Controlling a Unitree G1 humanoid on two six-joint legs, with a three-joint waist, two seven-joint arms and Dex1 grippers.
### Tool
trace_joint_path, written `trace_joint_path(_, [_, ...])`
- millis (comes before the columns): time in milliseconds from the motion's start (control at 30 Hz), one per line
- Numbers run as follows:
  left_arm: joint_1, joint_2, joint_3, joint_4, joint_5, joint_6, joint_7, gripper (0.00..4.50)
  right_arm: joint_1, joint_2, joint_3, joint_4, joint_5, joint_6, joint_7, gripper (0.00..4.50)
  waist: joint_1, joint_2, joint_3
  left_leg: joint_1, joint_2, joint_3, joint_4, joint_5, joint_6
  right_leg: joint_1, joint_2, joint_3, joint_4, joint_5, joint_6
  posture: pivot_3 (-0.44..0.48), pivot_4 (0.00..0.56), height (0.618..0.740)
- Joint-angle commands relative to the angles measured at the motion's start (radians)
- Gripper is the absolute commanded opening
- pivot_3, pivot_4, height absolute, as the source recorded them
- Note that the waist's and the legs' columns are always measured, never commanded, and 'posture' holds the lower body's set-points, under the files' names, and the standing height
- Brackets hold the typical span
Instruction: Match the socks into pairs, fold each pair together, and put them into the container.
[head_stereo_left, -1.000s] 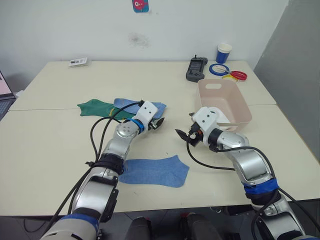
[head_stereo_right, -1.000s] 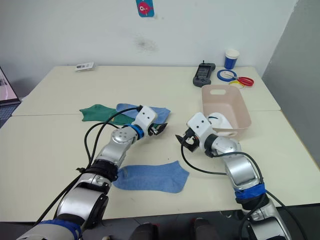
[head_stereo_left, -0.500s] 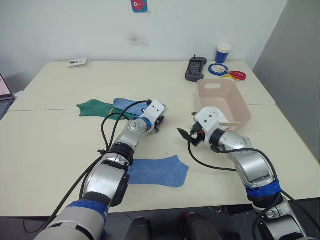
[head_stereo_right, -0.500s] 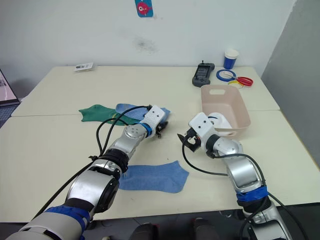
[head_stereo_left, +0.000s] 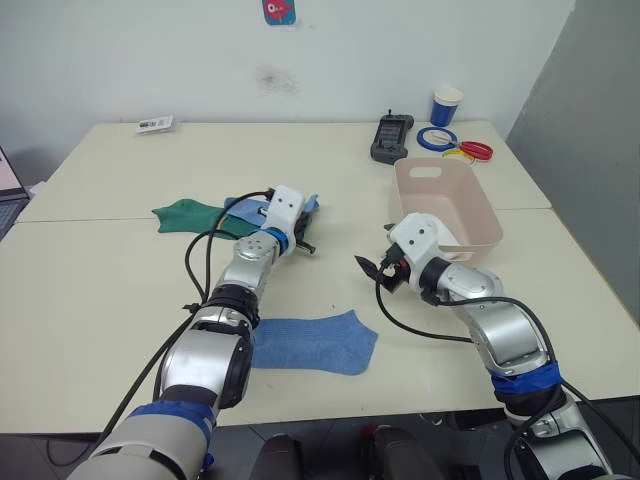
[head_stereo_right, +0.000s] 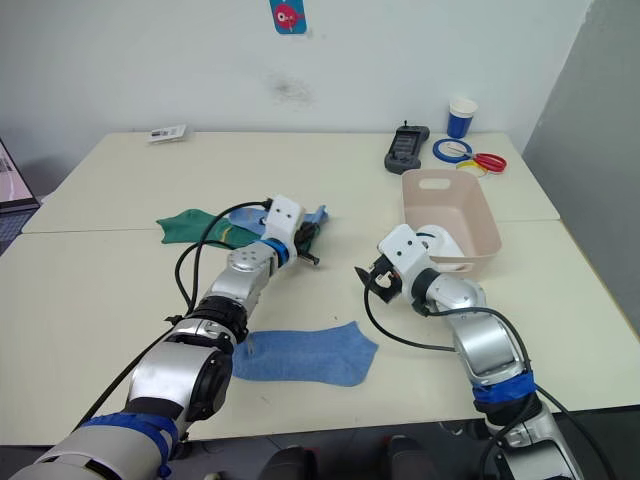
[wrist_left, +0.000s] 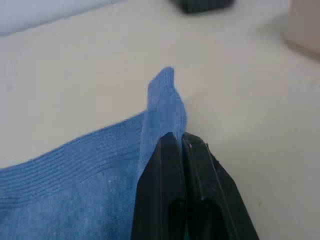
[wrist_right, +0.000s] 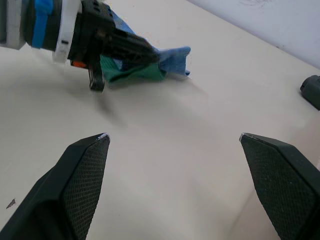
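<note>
The left gripper (wrist_left: 182, 142) is clenched on the edge of a light blue sock (wrist_left: 85, 175), which lies over a dark green sock (head_stereo_left: 190, 214) left of centre in the head views. The right gripper (wrist_right: 172, 150) hangs wide open and empty above the bare table (head_stereo_left: 120, 290) at centre, just beside the pink-beige container (head_stereo_left: 470, 215) to its right, where something white lies inside. This looks like the pairing step, and the next move calls for carrying the pinched sock to the second light blue sock (head_stereo_left: 315, 343) lying flat at lower centre.
</note>
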Motion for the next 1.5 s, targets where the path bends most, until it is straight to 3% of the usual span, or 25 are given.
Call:
trace_joint_path(33, [0.015,0.017,0.073,-0.112,-0.131,0.081,-0.151,0.02,-0.014,0.009,-0.02,-0.027,0.009,-0.013,-0.01,4.5,0.0,0.0,0.0,0.0,0.0,0.0,0.0,0.001,-0.002,0.0,0.0,0.0,0.0,0.0,0.0,0.0,0.15,0.74])
trace_joint_path(233, [0.065,0.052,0.116,-0.273,-0.253,0.261,-0.299,0.02,-0.008,0.018,-0.018,-0.031,0.007,-0.014,-0.014,4.5,0.0,0.0,0.0,0.0,0.0,0.0,0.0,0.002,-0.003,0.0,0.0,0.0,0.0,0.0,0.0,0.0,0.15,0.74])
trace_joint_path(400, [0.154,0.111,0.054,-0.458,-0.253,0.352,-0.393,0.02,-0.002,0.022,-0.018,-0.037,0.007,-0.012,-0.016,4.5,-0.001,0.0,0.0,0.0,0.0,-0.001,0.0,0.002,-0.003,0.0,0.0,0.0,0.0,0.0,0.0,0.0,0.15,0.74])
trace_joint_path(700, [0.465,0.364,-0.12,-1.081,-0.248,0.478,-0.607,0.02,0.016,-0.009,-0.027,-0.04,0.015,-0.019,0.013,4.5,-0.002,0.0,0.0,0.0,0.001,0.0,-0.001,0.002,-0.003,0.0,-0.001,0.002,0.0,0.0,0.0,0.0,0.15,0.74])
trace_joint_path(933, [0.637,0.465,-0.137,-1.328,-0.306,0.571,-0.652,0.02,0.025,-0.043,-0.026,-0.033,0.021,-0.029,0.046,4.5,0.001,0.0,0.0,0.0,0.0,0.0,0.0,0.0,-0.001,0.0,-0.002,0.002,0.0,0.0,0.0,0.0,0.15,0.74])
trace_joint_path(1033, [0.705,0.5,-0.151,-1.437,-0.389,0.661,-0.684,0.02,0.027,-0.061,-0.027,-0.03,0.027,-0.034,0.06,4.5,0.001,0.0,0.0,0.0,0.0,0.0,-0.001,0.0,-0.001,0.0,-0.001,0.002,-0.001,0.0,0.0,0.0,0.15,0.74])
trace_joint_path(1133, [0.727,0.512,-0.159,-1.493,-0.434,0.714,-0.684,0.02,0.027,-0.075,-0.027,-0.027,0.034,-0.038,0.069,4.5,0.001,0.0,0.0,0.0,0.0,-0.001,0.0,0.0,-0.001,0.0,-0.001,0.001,0.0,0.0,0.0,0.0,0.15,0.74])
trace_joint_path(1367, [0.745,0.488,-0.222,-1.414,-0.313,0.574,-0.627,0.02,0.026,-0.09,-0.026,-0.022,0.039,-0.046,0.081,4.5,0.002,0.0,0.0,0.001,0.0,-0.001,0.0,0.0,0.0,0.0,0.0,0.002,0.0,0.0,0.0,0.0,0.15,0.74])
trace_joint_path(1500, [0.755,0.474,-0.193,-1.426,-0.396,0.632,-0.632,0.92,0.034,-0.092,-0.023,-0.033,0.04,-0.04,0.079,4.5,0.001,0.0,0.0,0.001,0.0,-0.001,-0.001,0.0,0.0,0.0,0.0,0.002,0.0,0.0,0.0,0.0,0.15,0.74])
